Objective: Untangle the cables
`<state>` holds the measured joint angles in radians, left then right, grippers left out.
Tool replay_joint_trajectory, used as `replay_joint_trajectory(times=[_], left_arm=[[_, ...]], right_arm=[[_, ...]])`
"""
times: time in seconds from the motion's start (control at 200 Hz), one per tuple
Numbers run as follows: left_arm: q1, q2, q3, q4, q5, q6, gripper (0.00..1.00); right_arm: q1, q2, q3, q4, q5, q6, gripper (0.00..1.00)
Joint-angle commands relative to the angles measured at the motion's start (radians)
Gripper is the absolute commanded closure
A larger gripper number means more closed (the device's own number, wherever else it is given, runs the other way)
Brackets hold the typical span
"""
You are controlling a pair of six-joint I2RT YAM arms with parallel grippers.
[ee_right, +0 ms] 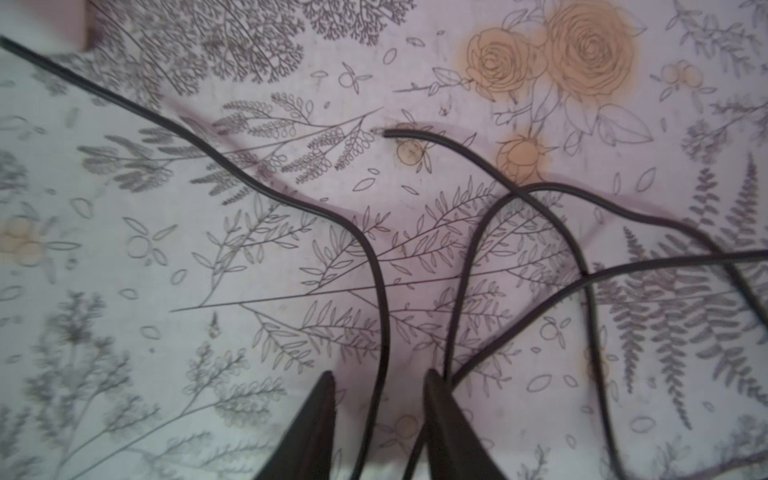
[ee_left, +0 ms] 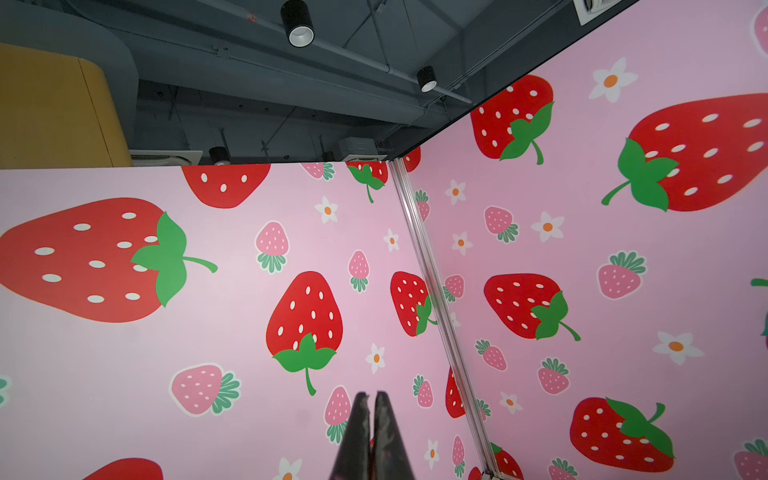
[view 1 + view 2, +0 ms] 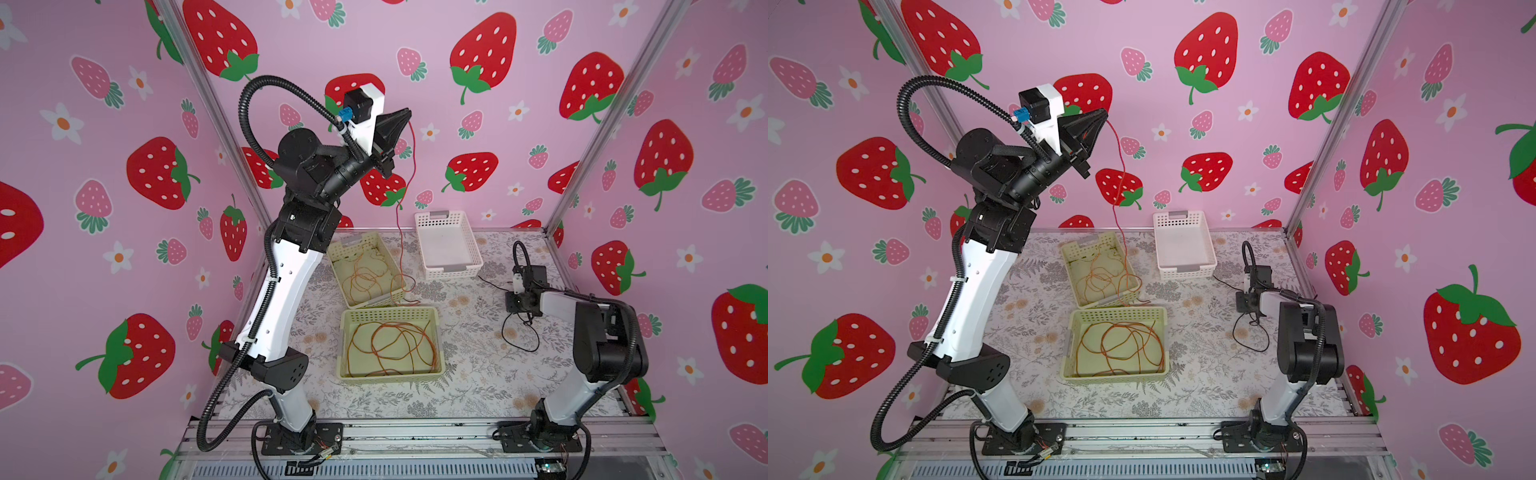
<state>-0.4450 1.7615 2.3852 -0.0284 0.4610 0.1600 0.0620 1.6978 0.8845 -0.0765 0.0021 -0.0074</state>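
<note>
Left gripper [image 3: 405, 114] held high, pinching a red cable [image 3: 401, 253]; right gripper [image 1: 378, 376] spread low over a black cable [image 1: 375, 266].

The left fingers [image 2: 359, 415] press together on the thin red strand. It hangs slack toward 6 o'clock and loops at the right rim of the far yellow basket [image 3: 376, 300]. The thin black cable runs loose between the right jaws and curls on the flowered table [image 3: 469, 374], at 3 o'clock from the near yellow basket [image 3: 390, 314]. Tangled orange cables [image 3: 390, 345] coil in both yellow baskets.
</note>
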Motion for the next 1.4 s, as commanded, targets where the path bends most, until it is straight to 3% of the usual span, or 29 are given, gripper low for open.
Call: replay_joint_trajectory(times=[0.0,0.165,0.33,0.475,0.605,0.745,0.825,0.935,1.076,1.171,1.296,1.396], left_arm=[[-0.001,0.004,0.006,0.053,0.023,-0.019,1.0],[-0.007,0.012,0.008,0.053,0.023,-0.018,1.0],[-0.015,0.021,0.006,0.05,0.024,-0.017,1.0],[-0.026,0.023,0.005,0.048,0.026,-0.015,1.0],[-0.03,0.02,0.006,0.046,0.028,-0.013,1.0],[-0.04,0.006,-0.009,0.036,0.028,-0.001,1.0],[-0.046,0.0,-0.017,0.035,0.03,0.004,1.0],[-0.05,-0.006,-0.028,0.036,0.026,0.007,1.0],[-0.05,-0.023,-0.046,0.025,0.014,0.027,1.0],[-0.048,-0.049,-0.084,0.016,-0.01,0.05,1.0],[-0.018,-0.105,-0.19,0.018,-0.04,0.033,1.0],[0.013,-0.185,-0.369,0.056,-0.058,0.006,1.0]], right_arm=[[0.05,-0.17,-0.029,0.021,-0.081,-0.039,0.49],[0.217,-0.303,0.015,0.076,-0.18,-0.079,0.31],[0.406,-0.313,0.034,0.265,-0.384,-0.131,0.19],[0.487,-0.227,0.075,0.46,-0.519,-0.049,0.16],[0.557,-0.112,0.169,0.42,-0.554,-0.15,0.12],[0.565,0.0,0.27,0.361,-0.612,-0.123,0.14],[0.565,0.036,0.274,0.416,-0.661,-0.082,0.17],[0.568,0.083,0.283,0.492,-0.617,-0.013,0.33],[0.572,0.107,0.323,0.459,-0.599,-0.014,0.81],[0.577,0.057,0.303,0.463,-0.621,-0.036,1.0],[0.592,-0.034,0.303,0.406,-0.701,-0.064,1.0],[0.607,-0.11,0.306,0.361,-0.748,-0.066,1.0]])
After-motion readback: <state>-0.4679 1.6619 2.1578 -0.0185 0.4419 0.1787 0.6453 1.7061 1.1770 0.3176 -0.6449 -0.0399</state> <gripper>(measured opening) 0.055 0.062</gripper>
